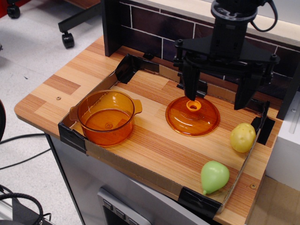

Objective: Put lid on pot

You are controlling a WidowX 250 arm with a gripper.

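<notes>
Seen from the single overhead-angled view, the arm (229,28) comes down from the top right, its black body held roughly vertical with the pincer (219,93) pointing straight down at the desk (154,154). The pincer's two dark fingers (190,84) are spread wide apart; one hangs just behind the lid's knob, the other hangs off past the lid's right rear edge, and nothing is clamped between them. Whether the nearer finger touches the knob cannot be told. The lid (192,116) lies dome-up on the wooden desk, right of centre, its small ring knob (193,106) facing upward. The pot (105,117) stands upright and uncovered at the left, near the front-left corner of the low cardboard border (140,174), well apart from the lid. A yellow potato (243,137) rests near the right edge, and a green pear (214,176) lies in front of it.
</notes>
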